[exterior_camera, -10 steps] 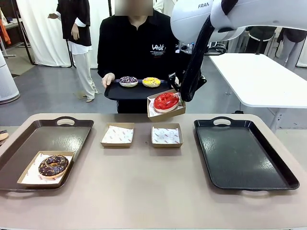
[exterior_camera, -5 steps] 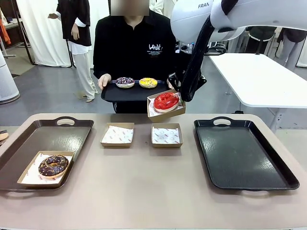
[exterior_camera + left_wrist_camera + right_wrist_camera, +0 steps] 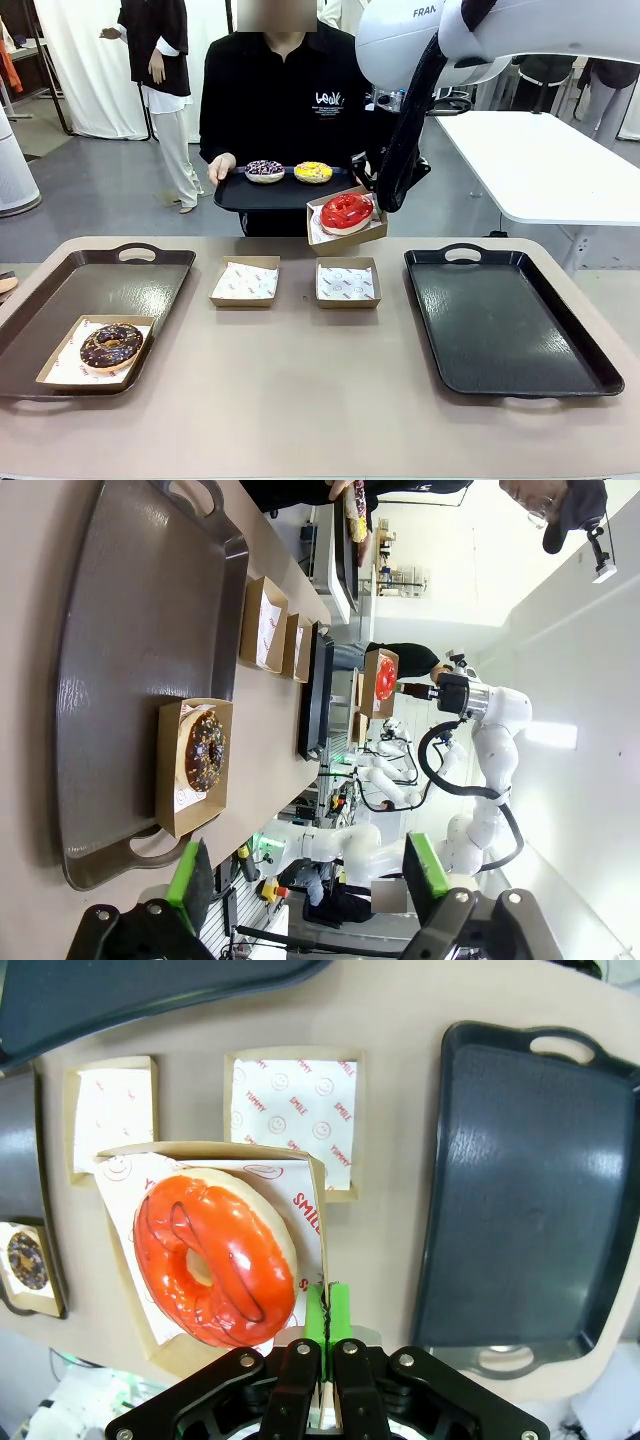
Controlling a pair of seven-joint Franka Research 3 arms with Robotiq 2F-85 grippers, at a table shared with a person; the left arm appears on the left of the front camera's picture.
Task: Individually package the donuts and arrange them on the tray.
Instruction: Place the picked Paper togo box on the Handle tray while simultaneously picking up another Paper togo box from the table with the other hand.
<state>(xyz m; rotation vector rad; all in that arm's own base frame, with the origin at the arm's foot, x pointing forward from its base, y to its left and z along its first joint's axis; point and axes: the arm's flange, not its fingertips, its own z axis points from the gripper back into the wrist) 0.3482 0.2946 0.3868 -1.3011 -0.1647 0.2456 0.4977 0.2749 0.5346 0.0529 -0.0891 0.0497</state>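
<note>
1. Right pincer (image 3: 327, 1305): clamped on the rim of a cardboard box (image 3: 347, 237) carrying the red-glazed donut (image 3: 347, 211), held above the desk (image 3: 320, 400).
2. Left pincer (image 3: 308, 872): fingers spread wide, empty, facing along the left tray (image 3: 100, 285).
3. Chocolate sprinkled donut (image 3: 111, 344): boxed, on the left tray.
4. Dark sprinkled donut (image 3: 265, 170), yellow donut (image 3: 313, 172): on a black tray (image 3: 285, 192) the person (image 3: 285, 90) holds.
5. Two empty lined boxes (image 3: 246, 282) (image 3: 347, 283): desk centre.

Front camera faces across the table (image 3: 300, 400) toward a person (image 3: 285, 100) at the far side. Left wrist camera, rolled sideways, looks along the table from over the left tray (image 3: 130, 610). Right wrist camera looks straight down, close over a raised donut box (image 3: 200, 1148). All three show two empty boxes (image 3: 245, 282) and the right tray (image 3: 505, 320).
</note>
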